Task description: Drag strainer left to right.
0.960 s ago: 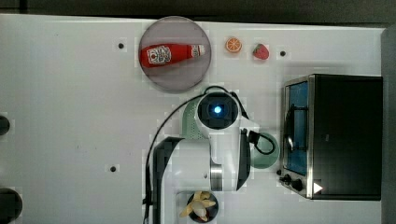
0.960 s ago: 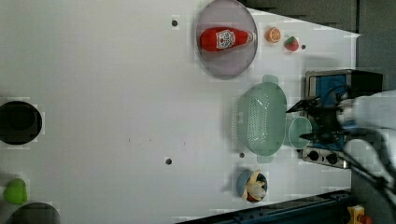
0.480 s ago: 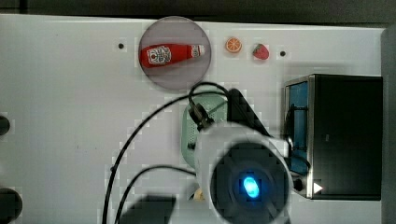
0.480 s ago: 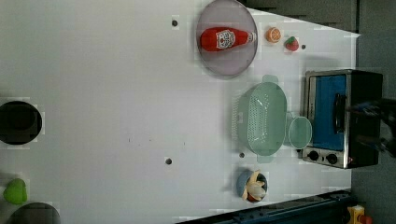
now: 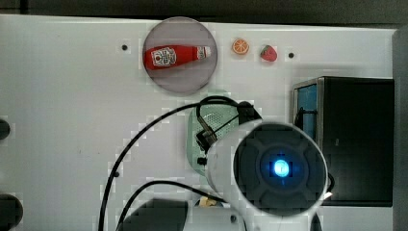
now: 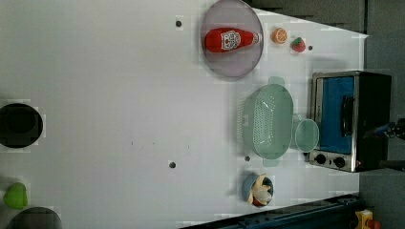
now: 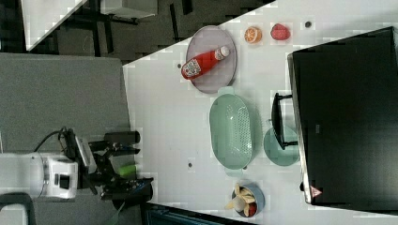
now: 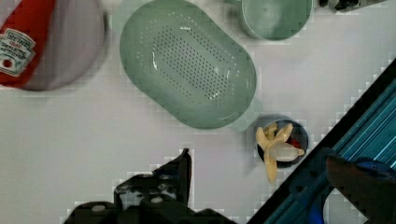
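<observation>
Pale mint-green oblong perforated plastic strainer (image 6: 267, 121): on white table (image 6: 119, 95), round grey plate (image 6: 231, 62) at its 11 o'clock in left view. Black gripper (image 7: 123, 161): fingers spread, empty, well apart.

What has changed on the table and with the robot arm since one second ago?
The arm rose almost straight up from over the strainer; its gripper, open and empty, now sits high above the table. Nothing was grasped or released. The strainer, mug, plate with ketchup bottle and toaster oven stayed where they were.
</observation>
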Controlling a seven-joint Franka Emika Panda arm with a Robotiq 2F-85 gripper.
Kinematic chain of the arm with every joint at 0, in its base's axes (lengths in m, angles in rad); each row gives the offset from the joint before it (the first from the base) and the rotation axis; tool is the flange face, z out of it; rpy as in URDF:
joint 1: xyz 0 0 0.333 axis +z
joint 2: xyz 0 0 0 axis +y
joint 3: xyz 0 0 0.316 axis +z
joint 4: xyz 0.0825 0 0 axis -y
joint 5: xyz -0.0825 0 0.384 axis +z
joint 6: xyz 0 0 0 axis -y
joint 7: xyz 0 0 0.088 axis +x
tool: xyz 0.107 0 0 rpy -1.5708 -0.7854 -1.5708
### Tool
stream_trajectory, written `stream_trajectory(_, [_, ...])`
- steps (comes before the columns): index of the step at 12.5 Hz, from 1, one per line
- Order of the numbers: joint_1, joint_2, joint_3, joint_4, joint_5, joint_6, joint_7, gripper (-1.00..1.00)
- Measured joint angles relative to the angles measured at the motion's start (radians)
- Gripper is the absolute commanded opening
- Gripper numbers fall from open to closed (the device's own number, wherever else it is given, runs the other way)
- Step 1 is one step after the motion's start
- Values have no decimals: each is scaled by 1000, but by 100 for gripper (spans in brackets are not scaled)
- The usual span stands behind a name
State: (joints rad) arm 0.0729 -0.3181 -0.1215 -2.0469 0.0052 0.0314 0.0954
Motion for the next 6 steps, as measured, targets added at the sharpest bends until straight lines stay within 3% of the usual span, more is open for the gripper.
stream_trajectory(6, [-12, 45, 11, -25, -49, -20, -6, 100])
